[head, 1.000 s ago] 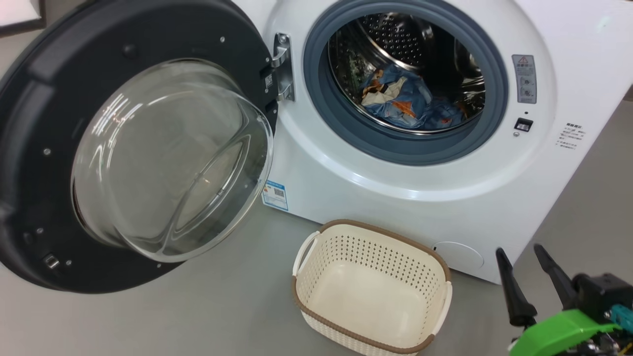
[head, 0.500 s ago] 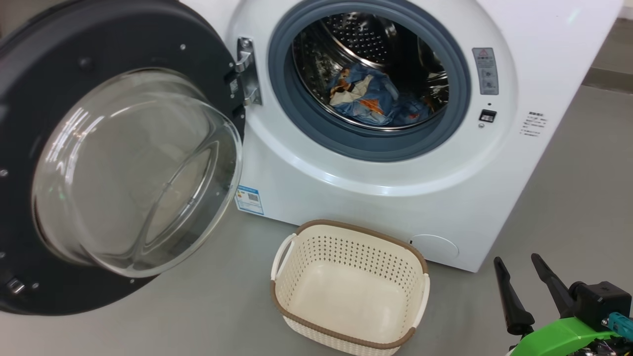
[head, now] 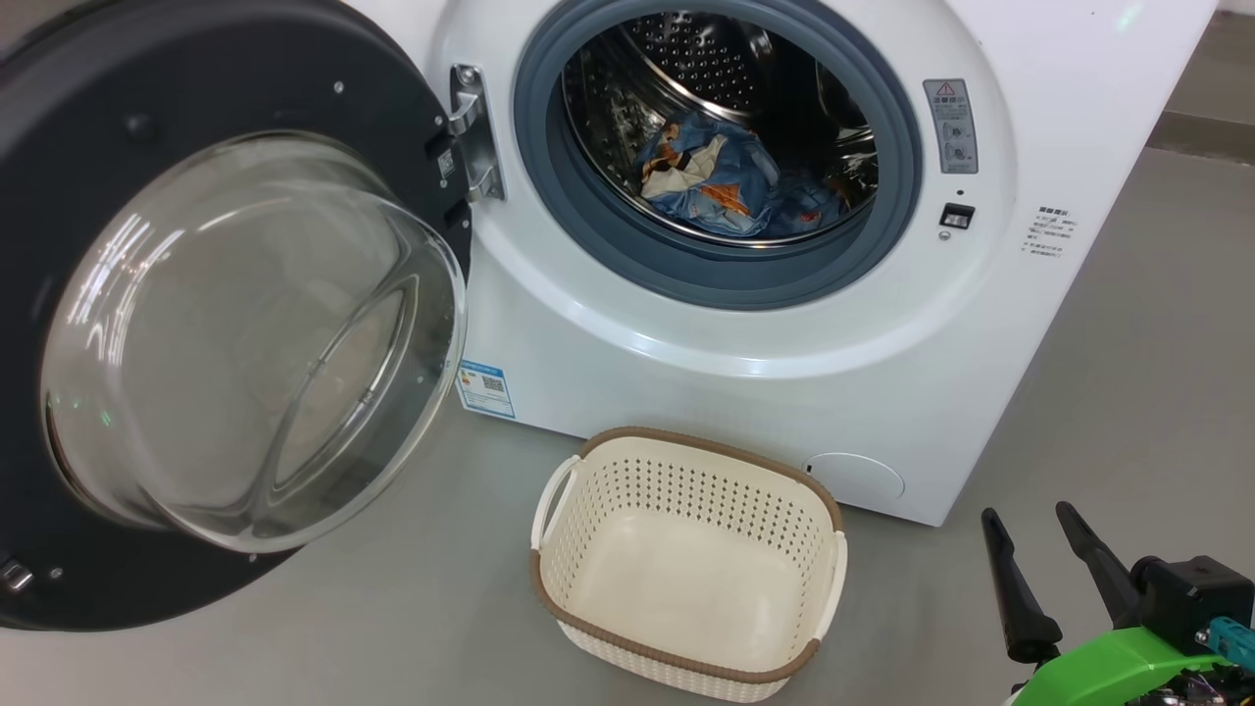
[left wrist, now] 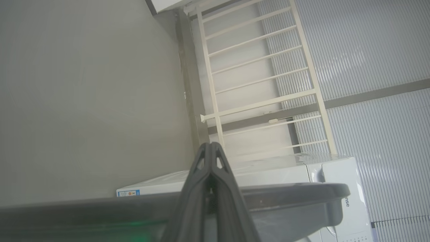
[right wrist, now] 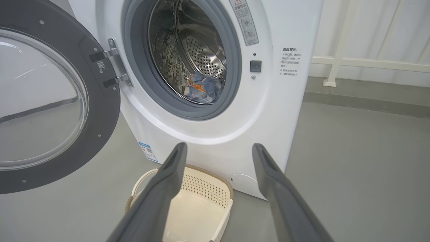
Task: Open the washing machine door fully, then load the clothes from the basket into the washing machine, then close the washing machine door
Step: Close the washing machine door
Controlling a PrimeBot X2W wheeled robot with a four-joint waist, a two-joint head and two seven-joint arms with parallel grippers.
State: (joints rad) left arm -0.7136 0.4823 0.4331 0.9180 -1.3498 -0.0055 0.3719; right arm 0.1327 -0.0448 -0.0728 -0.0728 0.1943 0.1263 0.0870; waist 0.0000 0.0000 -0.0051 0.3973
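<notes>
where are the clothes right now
The clothes lie low inside the drum of the washing machine, upper middle of the head view, behind the grey-blue rubber ring. The basket on the floor just below holds nothing.

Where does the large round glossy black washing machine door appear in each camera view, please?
Head view: large round glossy black door, left side, swung open.
Left wrist view: door edge-on, a dark band along the bottom.
Right wrist view: door at left, open.
Shared landmark: small blue label sticker on the white washing machine.
</notes>
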